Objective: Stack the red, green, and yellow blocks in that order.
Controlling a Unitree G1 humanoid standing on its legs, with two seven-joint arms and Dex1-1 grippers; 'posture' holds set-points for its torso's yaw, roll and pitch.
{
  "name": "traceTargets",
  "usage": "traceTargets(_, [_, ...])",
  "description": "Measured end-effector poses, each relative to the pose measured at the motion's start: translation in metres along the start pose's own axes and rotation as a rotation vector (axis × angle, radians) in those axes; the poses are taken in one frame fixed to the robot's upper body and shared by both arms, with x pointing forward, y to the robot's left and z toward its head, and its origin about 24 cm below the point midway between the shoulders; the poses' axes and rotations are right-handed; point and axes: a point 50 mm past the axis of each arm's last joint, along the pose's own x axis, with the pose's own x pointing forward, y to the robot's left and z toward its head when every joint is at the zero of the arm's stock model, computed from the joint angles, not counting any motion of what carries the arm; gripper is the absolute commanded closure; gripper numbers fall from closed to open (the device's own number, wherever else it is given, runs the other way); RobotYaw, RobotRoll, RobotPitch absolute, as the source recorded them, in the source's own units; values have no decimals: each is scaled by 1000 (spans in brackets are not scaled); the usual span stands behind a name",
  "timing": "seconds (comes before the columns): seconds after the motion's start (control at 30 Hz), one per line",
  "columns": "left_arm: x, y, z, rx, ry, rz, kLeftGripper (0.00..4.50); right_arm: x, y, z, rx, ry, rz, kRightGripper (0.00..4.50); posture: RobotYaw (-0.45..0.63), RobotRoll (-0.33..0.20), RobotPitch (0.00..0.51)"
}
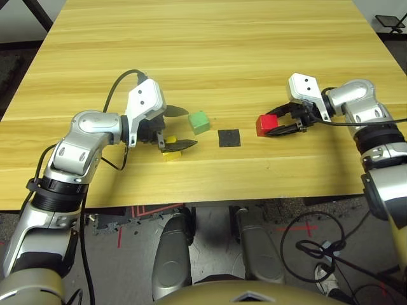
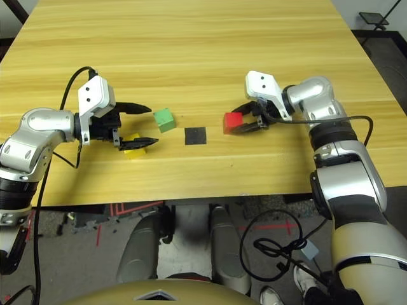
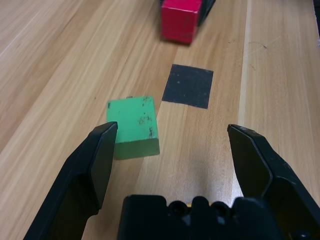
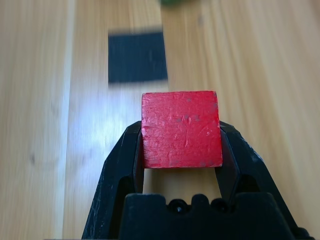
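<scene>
Right gripper (image 4: 181, 135) clamped on red block (image 4: 182, 130), right of black square (image 1: 229, 138). Left gripper (image 3: 172, 127) spread wide, nothing between fingertips, above yellow block (image 2: 134, 153). Green block (image 1: 199, 122) on table (image 1: 210, 70), between left gripper and black square.

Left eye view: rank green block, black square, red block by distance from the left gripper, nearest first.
1. Green block: just off the left gripper's open fingertips, on the side toward the table's far edge.
2. Black square: flat on the table, right of the green block.
3. Red block: farthest right, between the right gripper's fingers.
</scene>
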Motion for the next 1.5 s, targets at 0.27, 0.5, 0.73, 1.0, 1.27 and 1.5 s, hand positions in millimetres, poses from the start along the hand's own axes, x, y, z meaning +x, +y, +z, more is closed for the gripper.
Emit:
traceTargets(0.27, [2, 2, 2, -10, -3, 33, 0, 29, 9, 27, 8, -46, 39, 2441, 328, -53, 257])
traceTargets(0.5, [1, 4, 4, -12, -6, 78, 0, 38, 13, 30, 8, -52, 44, 2441, 352, -49, 260])
traceTargets(0.73, [1, 4, 10, -3, -8, 99, 0, 48, 17, 20, 18, -29, 58, 2441, 377, -42, 266])
traceTargets(1.0, [0, 6, 16, -1, -7, 120, 0, 51, 18, 17, 6, -26, 76, 2441, 392, -38, 269])
traceTargets(1.27, [-7, 0, 23, -9, -11, 108, 0, 53, 22, 9, -3, -28, 143, 104, 387, -32, 263])
traceTargets(1.5, [-14, 5, 26, -23, -21, 146, 0, 27, 7, 21, -34, -136, 117, 42, 363, -30, 254])
